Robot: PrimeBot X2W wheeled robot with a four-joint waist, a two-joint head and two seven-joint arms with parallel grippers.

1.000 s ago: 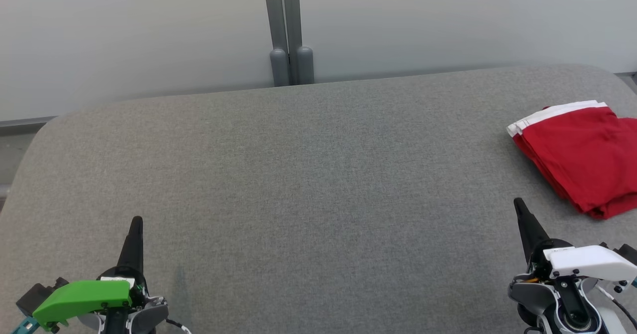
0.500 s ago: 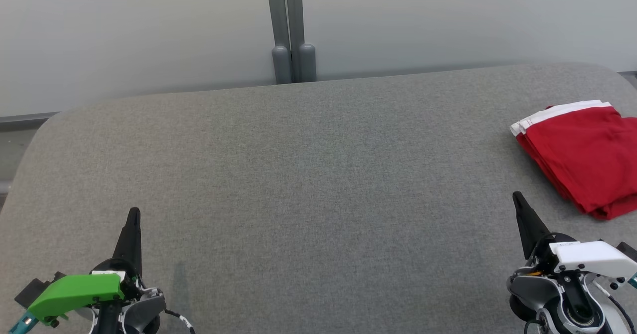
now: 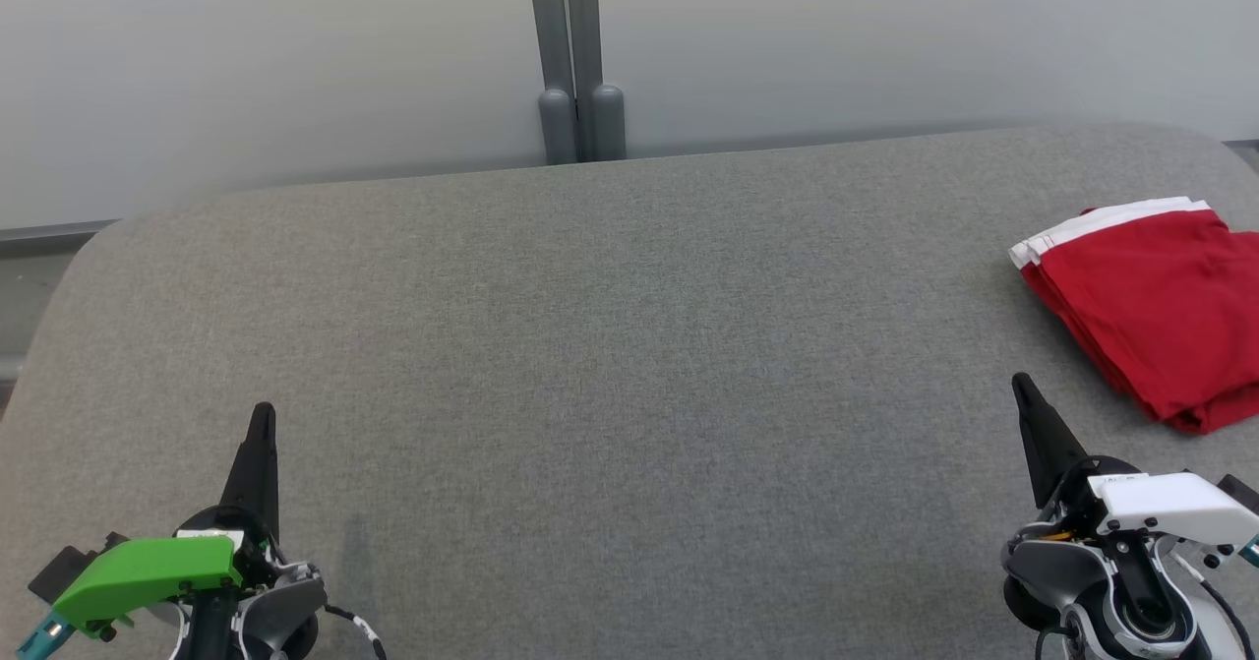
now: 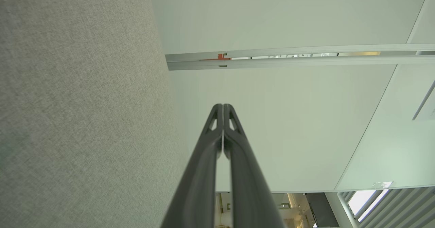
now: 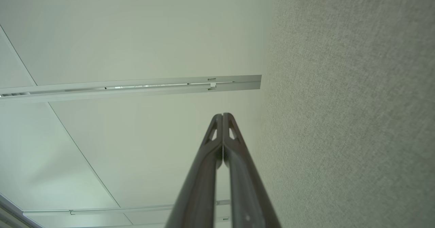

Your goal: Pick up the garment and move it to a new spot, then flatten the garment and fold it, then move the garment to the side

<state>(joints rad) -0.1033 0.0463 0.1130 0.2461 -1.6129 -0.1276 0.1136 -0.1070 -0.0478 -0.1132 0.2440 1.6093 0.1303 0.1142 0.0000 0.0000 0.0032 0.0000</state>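
The garment (image 3: 1156, 301) is red with a white band and lies folded at the right edge of the grey fabric surface (image 3: 610, 345). My right gripper (image 3: 1023, 390) sits at the lower right, below and left of the garment and apart from it, its fingers (image 5: 222, 116) pressed together with nothing between them. At the lower left my left gripper (image 3: 263, 416) also points up, far from the garment. Its fingers (image 4: 222, 106) meet at the tips and hold nothing.
A pale partition wall (image 3: 295, 60) runs behind the surface, with a grey post (image 3: 575, 60) at its middle. The surface's rounded far edge (image 3: 128, 227) curves down at the left. A strip of floor (image 3: 29, 286) shows beyond the left corner.
Both grippers have slid a little higher in the head view. The picture has shifted slightly to the right. The garment lies as before.
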